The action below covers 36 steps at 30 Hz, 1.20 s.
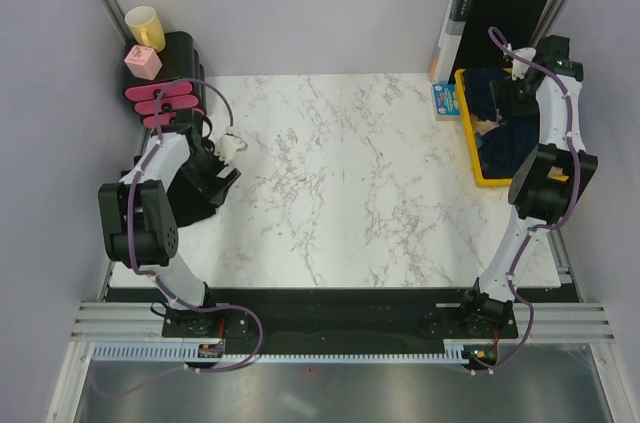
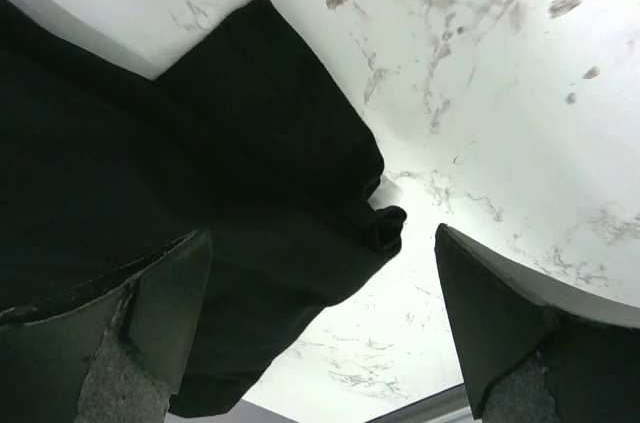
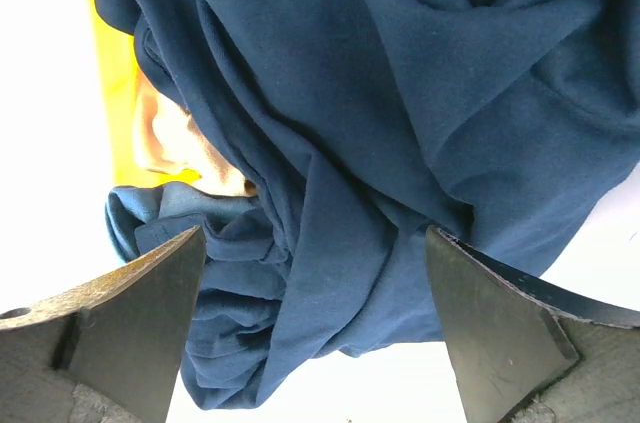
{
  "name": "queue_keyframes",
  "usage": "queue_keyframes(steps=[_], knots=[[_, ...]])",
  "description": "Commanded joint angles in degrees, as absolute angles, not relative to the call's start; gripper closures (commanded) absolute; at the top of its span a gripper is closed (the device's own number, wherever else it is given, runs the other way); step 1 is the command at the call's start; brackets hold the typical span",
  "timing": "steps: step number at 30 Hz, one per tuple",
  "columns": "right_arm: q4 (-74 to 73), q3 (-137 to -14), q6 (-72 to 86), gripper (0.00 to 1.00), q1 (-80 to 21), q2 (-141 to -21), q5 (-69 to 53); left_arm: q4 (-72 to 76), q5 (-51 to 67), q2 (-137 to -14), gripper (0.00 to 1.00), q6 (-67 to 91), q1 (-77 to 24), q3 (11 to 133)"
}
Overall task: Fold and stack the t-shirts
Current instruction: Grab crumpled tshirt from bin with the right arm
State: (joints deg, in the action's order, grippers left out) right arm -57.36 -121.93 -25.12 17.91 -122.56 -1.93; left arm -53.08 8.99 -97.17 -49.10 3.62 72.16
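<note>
Poised right gripper [image 3: 315,233] wide over crumpled dark navy cloth t-shirt [image 3: 400,93] in yellow plastic tray [image 3: 108,93], table's right edge; needed single-fold pinch.

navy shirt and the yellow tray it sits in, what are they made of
The navy t-shirt looks like soft matte knit cloth, maybe cotton: it bunches in deep loose folds without shine. The yellow tray looks like rigid smooth plastic: even colour, straight edge.

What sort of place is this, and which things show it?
Probably a robot lab workcell: a left arm and right arm bolted at a marble-look table, plain walls, a yellow tray of crumpled t-shirts.
</note>
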Motion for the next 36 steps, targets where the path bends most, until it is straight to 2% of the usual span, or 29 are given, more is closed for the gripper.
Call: queue_keyframes(steps=[1,9,21,25,26,29,36], knots=[[-56.07,-124.28,-24.79,0.02,18.37,-121.03,-2.72,-48.79,2.92,-99.14,0.0,-48.69,3.69,68.47],[-55.55,-124.1,-25.05,0.02,18.37,-119.97,-3.08,-48.25,-1.22,-104.15,0.01,-50.54,4.48,65.92],[-55.2,-123.05,-25.31,0.02,18.46,-118.74,-4.39,-47.72,-5.1,-104.86,0.0,-52.3,11.69,64.95],[-55.02,-122.61,-25.14,0.02,18.46,-118.74,-4.31,-53.07,5.33,-99.15,0.01,-50.36,11.34,71.77],[-55.02,-122.61,-25.14,0.02,18.46,-118.83,-4.31,-57.18,11.8,-97.92,0.01,-50.1,11.34,73.46],[-54.67,-122.78,-24.79,0.02,18.46,-119.44,-4.22,-62.73,21.76,-93.7,0.01,-50.62,10.9,79.18],[-53.18,-123.57,-23.82,0.02,18.37,-121.2,-2.64,-69.52,30.76,-90.79,0.01,-54.32,7.74,86.48]])
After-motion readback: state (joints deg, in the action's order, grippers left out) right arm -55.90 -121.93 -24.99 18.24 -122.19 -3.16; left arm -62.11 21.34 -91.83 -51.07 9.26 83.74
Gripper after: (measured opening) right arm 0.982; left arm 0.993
